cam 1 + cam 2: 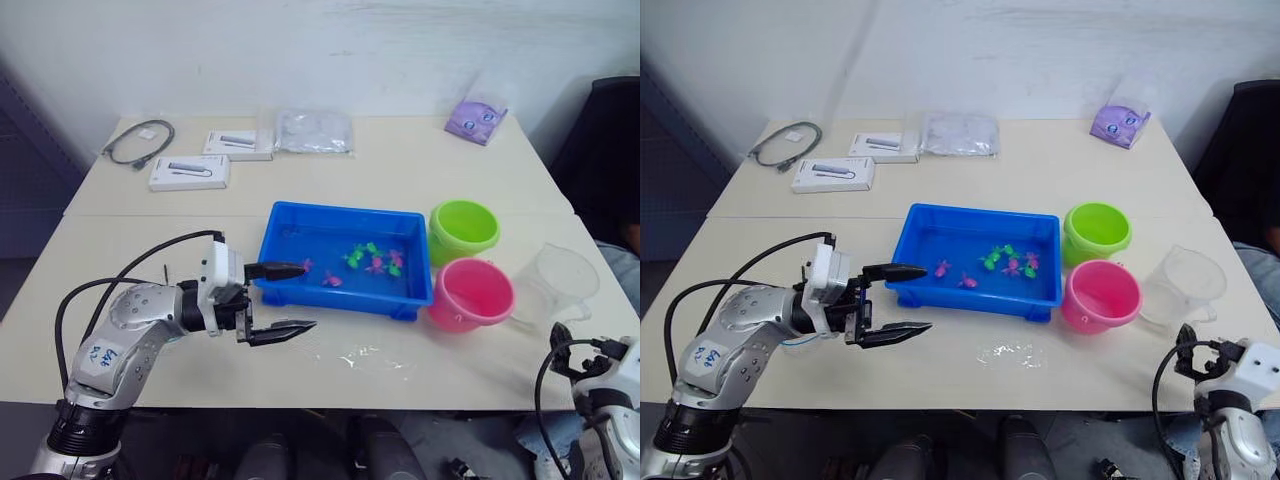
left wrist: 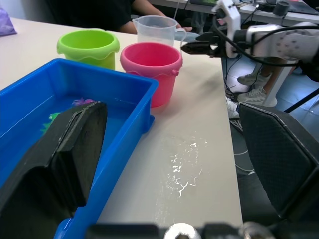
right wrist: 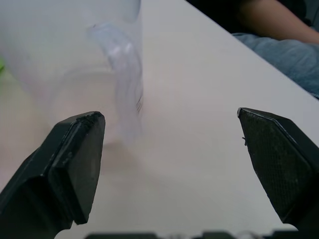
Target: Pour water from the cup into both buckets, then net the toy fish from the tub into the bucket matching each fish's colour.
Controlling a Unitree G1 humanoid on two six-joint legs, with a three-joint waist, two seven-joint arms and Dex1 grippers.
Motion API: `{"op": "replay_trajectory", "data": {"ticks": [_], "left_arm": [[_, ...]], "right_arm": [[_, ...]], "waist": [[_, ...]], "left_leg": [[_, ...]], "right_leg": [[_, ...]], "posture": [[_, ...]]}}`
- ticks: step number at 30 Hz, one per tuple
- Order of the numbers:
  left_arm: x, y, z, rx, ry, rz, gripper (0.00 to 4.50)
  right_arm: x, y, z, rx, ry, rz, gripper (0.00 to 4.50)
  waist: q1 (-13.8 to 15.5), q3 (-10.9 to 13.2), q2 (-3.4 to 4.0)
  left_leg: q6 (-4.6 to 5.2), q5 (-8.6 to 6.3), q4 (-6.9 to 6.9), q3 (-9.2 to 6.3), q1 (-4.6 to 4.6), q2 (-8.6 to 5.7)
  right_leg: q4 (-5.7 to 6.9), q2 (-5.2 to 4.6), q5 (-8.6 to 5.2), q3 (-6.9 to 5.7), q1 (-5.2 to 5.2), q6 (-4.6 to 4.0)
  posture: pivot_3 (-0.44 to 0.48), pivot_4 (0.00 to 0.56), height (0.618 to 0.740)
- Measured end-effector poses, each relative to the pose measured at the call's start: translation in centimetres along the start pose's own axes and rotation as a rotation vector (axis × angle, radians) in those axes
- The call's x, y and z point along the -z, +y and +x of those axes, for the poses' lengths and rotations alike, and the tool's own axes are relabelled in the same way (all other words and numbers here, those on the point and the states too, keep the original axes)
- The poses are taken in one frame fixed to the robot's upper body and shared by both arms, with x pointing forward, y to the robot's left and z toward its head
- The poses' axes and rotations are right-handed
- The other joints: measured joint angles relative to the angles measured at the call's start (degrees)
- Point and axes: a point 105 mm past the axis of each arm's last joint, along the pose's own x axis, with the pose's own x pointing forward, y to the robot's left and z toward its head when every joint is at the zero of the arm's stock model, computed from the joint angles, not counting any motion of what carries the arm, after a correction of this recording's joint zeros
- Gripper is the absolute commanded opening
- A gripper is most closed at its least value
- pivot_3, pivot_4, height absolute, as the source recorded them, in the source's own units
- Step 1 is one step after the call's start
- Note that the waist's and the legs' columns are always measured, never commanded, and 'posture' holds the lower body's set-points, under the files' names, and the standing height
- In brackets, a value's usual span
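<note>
The blue tub (image 1: 282, 225) sits mid-table holding water and several pink and green toy fish (image 1: 372, 262). To its right stand the lime green bucket (image 1: 463, 228) and the pink bucket (image 1: 470, 293), and the clear cup (image 1: 556, 283) is right of the pink one. My left gripper (image 1: 306, 296) is open at the tub's near-left corner, one finger over the rim and the other over the table. My right gripper (image 3: 169, 117) is open just short of the cup's handle (image 3: 127, 84), holding nothing.
A water puddle (image 1: 352, 356) lies on the table in front of the tub. Two white boxes (image 1: 190, 172), a cable (image 1: 138, 140), a plastic bag (image 1: 313, 130) and a purple pouch (image 1: 476, 118) sit along the far side. A person's arm (image 3: 279, 30) is beyond the right edge.
</note>
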Motion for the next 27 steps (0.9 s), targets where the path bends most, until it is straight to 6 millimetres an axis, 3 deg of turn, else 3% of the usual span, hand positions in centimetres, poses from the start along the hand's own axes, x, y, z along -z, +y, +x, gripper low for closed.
{"op": "replay_trajectory", "data": {"ticks": [11, 25, 27], "left_arm": [[0.1, 0.0, 0.5, 0.005, -0.006, -0.005, 4.48], [-0.4, 0.6, 0.7, -0.012, -0.006, 0.049, 4.48], [-0.4, 0.6, 0.7, -0.013, -0.006, 0.05, 4.5]], "right_arm": [[-0.9, -0.7, 1.6, 0.106, -0.039, 0.067, 4.5], [1.0, -1.0, 3.7, 0.215, 0.037, 0.246, 4.5], [0.9, -1.1, 3.9, 0.21, 0.035, 0.244, 4.0]], "waist": [[-0.01, 0.0, 0.0], [-0.07, 0.0, 0.0], [-0.1, 0.0, 0.0]], "left_leg": [[0.0, 0.02, 0.02, 0.0, -0.01, 0.0], [0.01, 0.04, 0.01, 0.01, -0.02, 0.0], [0.02, 0.05, 0.01, 0.02, -0.02, 0.0]], "right_leg": [[0.02, 0.01, 0.01, 0.0, 0.0, 0.01], [0.01, 0.02, 0.01, 0.0, 0.0, 0.02], [0.02, 0.02, 0.02, 0.01, 0.0, 0.03]], "posture": [[0.0, 0.15, 0.74], [0.0, 0.15, 0.74], [0.0, 0.15, 0.74]]}}
